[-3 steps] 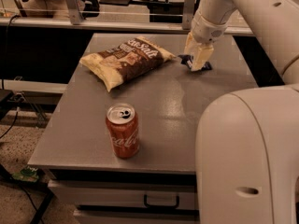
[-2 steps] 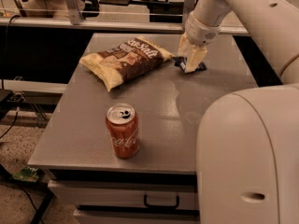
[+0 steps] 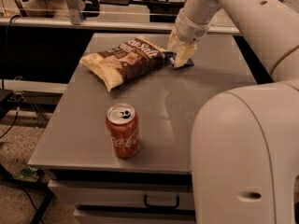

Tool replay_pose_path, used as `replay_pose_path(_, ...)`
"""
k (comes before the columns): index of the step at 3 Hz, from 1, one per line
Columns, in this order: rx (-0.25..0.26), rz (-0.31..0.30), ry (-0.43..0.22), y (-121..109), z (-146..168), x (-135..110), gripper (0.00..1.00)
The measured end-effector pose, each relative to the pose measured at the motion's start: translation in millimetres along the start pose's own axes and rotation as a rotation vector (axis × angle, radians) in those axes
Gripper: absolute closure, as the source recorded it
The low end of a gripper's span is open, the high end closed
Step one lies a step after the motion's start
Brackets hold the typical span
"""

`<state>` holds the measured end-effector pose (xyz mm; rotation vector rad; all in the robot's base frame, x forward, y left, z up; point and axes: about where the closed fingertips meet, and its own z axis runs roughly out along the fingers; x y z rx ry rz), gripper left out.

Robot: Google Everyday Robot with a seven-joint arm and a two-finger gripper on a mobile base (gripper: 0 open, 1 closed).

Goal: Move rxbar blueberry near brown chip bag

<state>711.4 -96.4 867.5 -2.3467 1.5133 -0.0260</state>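
Observation:
The brown chip bag (image 3: 124,59) lies on the far left part of the grey table (image 3: 187,106). The rxbar blueberry (image 3: 174,59), a small dark blue wrapper, sits on the table just right of the bag's right end, mostly covered by my gripper. My gripper (image 3: 180,55) reaches down from the upper right and is opening at the bar, close to the tabletop. The bar nearly touches the bag's edge.
A red soda can (image 3: 123,130) stands upright near the table's front left. My arm's large white body (image 3: 247,153) fills the lower right. A drawer handle (image 3: 161,201) shows below the front edge. Dark furniture and a rail stand behind the table.
My gripper has moved left with the rxbar blueberry, from right of the bag to right beside its right end.

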Motion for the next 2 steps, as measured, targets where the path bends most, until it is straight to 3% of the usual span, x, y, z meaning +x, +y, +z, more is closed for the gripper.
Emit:
replay_pose_path(1, -0.003, 0.001, -0.001, -0.1, 3.8, 0.1, 0.0)
replay_pose_path(2, -0.003, 0.001, -0.001, -0.1, 3.8, 0.1, 0.0)
